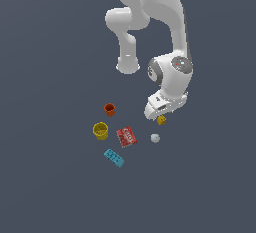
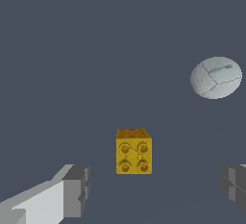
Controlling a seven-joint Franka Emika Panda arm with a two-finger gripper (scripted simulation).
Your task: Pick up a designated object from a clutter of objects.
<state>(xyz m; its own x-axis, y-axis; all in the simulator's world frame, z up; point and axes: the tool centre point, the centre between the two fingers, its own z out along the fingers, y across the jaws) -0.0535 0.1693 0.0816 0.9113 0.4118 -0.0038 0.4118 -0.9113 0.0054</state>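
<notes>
Ext view: white arm reaches down from the top of the frame, wrist bent over the dark grey floor [image 1: 50, 187]. Claw [image 1: 159, 118] sits low, right above the small yellow-orange brick [image 1: 161, 121], which peeks out just under the hand, partly hidden by it. Can't tell from here whether claw touches brick.

Wrist view: brick [image 2: 133, 152] is roughly cubic, studs facing the cam, four round studs on the near face, reddish specks on the face above. It sits between the two fingers but ahead of them, w/ clear floor on both sides. One finger [image 2: 77, 189] grey-tipped w/ white body, the other finger [image 2: 235, 185] only partly in frame at the edge. Claw is spread wide, nothing gripped, pads well apart from brick.

White ball [image 2: 216, 77] lies near the brick in wrist view, w/ faint seam lines on it. In ext view the ball [image 1: 155, 138] is just below the brick, apart from it.

Rest of clutter, ext view, all toward the view's left of the brick: orange cup [image 1: 110, 109] upright; yellow cup [image 1: 100, 130] near it, bigger, opening up; red printed box [image 1: 126, 136] lying flat between yellow cup and ball; teal studded brick [image 1: 114, 158] beyond, long, angled. None of these touch each other.
</notes>
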